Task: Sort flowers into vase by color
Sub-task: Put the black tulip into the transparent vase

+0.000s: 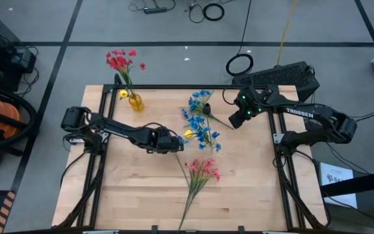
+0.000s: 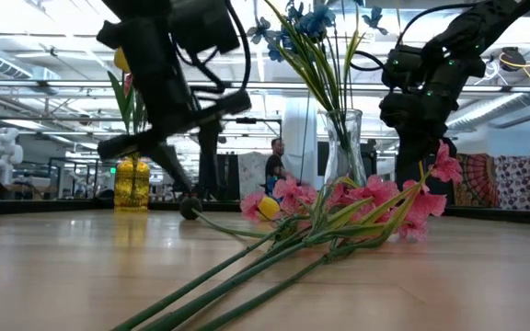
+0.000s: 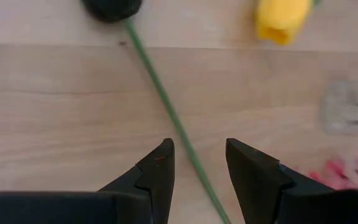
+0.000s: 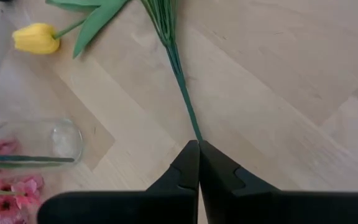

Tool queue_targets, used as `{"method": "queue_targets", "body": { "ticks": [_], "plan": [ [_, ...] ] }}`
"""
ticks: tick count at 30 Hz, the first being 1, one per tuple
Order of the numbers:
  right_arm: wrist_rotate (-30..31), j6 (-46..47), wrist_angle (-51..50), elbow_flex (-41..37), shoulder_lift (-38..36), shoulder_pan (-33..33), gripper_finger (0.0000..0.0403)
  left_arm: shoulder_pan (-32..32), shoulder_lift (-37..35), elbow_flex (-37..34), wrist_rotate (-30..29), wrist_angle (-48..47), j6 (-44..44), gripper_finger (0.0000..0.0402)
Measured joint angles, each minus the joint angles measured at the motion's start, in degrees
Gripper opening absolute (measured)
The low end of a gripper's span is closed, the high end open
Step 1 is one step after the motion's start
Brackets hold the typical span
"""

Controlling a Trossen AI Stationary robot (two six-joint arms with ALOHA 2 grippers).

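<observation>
Standing at the table's (image 1: 135, 195) far edge, the yellow vase (image 1: 136, 102) holds the red flowers (image 1: 118, 61). Towards the table's middle from that vase, a clear glass vase (image 2: 342, 145) stands with blue flowers (image 1: 202, 118) in and around it. The right gripper (image 4: 199, 149) is clenched on the end of a blue sprig's green stem (image 4: 182, 84). The left gripper (image 3: 199, 168) hangs released over a dark bud's thin stem (image 3: 166, 112), with a yellow bud (image 3: 281, 17) near. Pink flowers (image 1: 202, 170) lie flat on the wood just past the glass vase, seen from the yellow one.
</observation>
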Motion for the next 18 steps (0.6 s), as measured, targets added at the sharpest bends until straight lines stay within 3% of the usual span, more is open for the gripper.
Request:
{"method": "queue_targets", "body": {
  "ticks": [18],
  "plan": [
    [-0.04,-3.24,-1.49,-0.02,0.0,0.0,0.0,3.71,6.92,0.37,0.75,-0.57,-1.35,0.015]
  ]
}}
